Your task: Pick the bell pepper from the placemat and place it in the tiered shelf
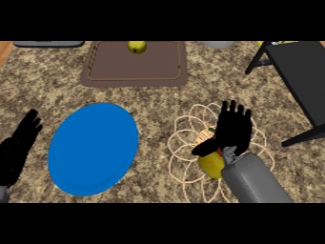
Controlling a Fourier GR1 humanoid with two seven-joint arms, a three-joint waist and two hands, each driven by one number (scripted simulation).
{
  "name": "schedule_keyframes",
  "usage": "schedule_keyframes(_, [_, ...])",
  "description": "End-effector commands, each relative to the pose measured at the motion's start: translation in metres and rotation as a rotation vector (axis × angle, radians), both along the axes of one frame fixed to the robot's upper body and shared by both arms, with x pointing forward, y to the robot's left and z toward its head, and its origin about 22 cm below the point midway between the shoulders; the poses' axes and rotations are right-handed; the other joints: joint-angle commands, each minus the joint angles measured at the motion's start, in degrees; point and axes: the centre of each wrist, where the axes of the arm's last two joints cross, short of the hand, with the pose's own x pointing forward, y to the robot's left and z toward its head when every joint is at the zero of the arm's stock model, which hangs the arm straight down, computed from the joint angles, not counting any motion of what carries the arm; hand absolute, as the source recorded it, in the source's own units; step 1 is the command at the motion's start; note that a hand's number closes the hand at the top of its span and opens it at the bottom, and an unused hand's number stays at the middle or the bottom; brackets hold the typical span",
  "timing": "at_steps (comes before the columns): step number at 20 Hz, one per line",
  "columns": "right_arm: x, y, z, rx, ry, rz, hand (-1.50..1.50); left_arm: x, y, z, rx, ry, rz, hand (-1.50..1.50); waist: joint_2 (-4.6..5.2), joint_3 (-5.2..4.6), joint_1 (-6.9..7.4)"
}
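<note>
Kitchen: granite counter (pixel 157 97), cutting board (pixel 133 70)

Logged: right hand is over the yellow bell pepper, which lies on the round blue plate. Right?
No. In the head view the yellow bell pepper under the right hand lies on the pale looped-wire placemat, beside the round blue plate.

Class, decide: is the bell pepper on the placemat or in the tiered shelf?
On the placemat: the bell pepper lies there, partly under the open right hand.

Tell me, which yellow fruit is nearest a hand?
The bell pepper on the looped placemat, beneath the right hand; the other yellow one sits on the far brown board.
</note>
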Motion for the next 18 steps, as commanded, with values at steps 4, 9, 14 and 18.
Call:
schedule_keyframes(4, [0.006,-0.032,-0.021,-0.002,0.029,-0.042,-1.5,-0.005,-0.005,0.01,0.007,0.003,-0.01,0.0,0.12,0.05,0.09])
schedule_keyframes(9, [0.001,-0.026,-0.037,0.023,0.047,-0.012,1.5,0.016,-0.013,0.024,-0.004,0.006,-0.001,0.0,0.15,0.05,-0.07])
schedule_keyframes(14, [0.004,-0.019,-0.037,-0.035,0.035,0.03,1.5,0.01,0.011,0.016,0.001,0.002,-0.005,0.0,0.15,0.03,-0.04])
schedule_keyframes(18, [0.004,-0.016,-0.031,-0.076,-0.045,0.067,1.5,0.001,0.002,0.008,0.005,-0.001,-0.006,0.0,0.12,0.03,-0.01])
